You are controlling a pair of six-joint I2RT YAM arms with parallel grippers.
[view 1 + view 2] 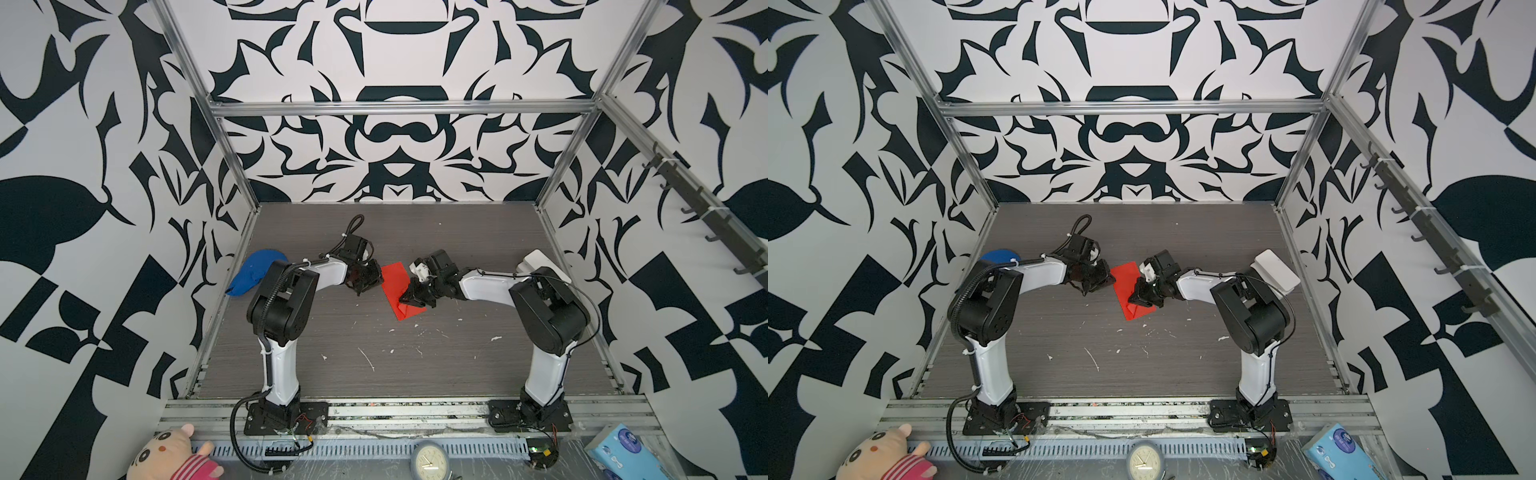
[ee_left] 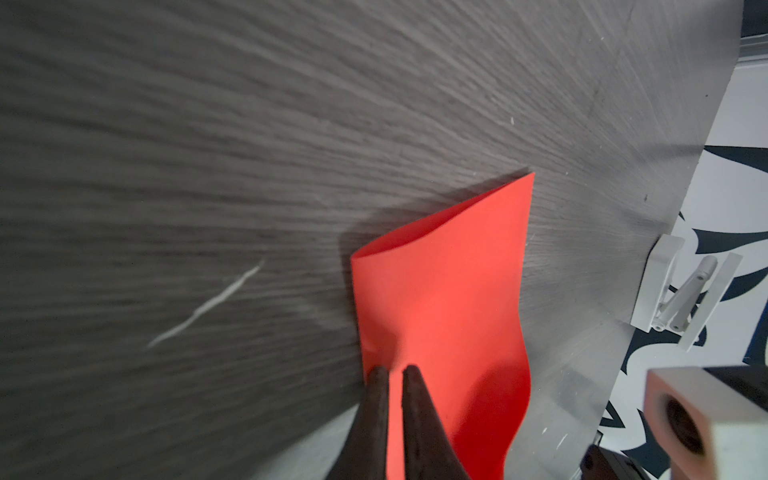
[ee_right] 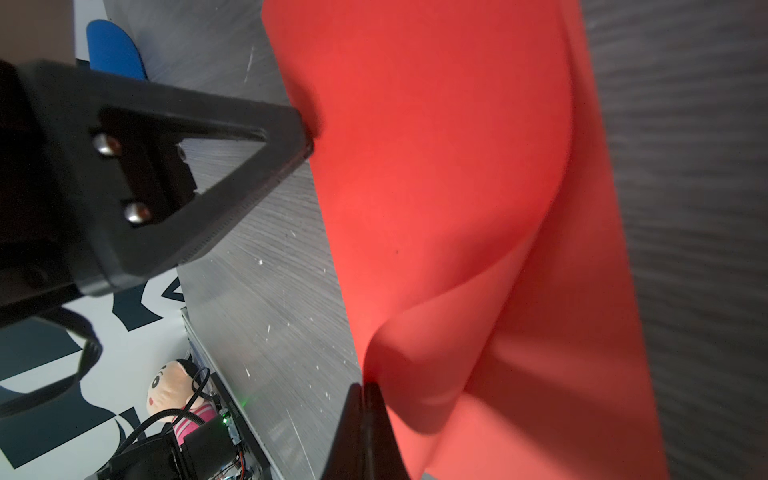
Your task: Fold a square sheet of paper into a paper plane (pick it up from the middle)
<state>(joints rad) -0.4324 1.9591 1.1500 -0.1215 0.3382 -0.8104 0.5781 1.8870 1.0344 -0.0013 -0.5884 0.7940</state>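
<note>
Nearest the camera, a plush toy (image 1: 166,453), a clock (image 1: 430,461) and a tissue pack (image 1: 623,453) line the front rail, clear of the work. Beyond them, on the grey table (image 1: 374,374), two robot arms lean in toward each other over the red paper (image 1: 394,277), which lies mid-table between their pincers.

The right gripper (image 1: 404,300) is clamped tight on a raised, curling flap of the paper. The wrist view shows its fingertips (image 3: 353,415) pressed together where the curl ends. The left gripper (image 1: 376,280) meets the opposite edge with its jaws drawn narrow, only a slit between them, and appears to pinch the paper there.

The job looks to be at its first fold, with no crease pressed flat yet. To do it well, the left pinch should act as a fixed anchor while the right carries its flap slowly across. Edges and corners should be lined up before anything is flattened. Thin paper will slip or tear under a jerk, so a low, gentle arc seems wise.

Farther back, a blue cloth (image 1: 251,272) sits at the left wall and a white box (image 1: 540,262) behind the right arm.
</note>
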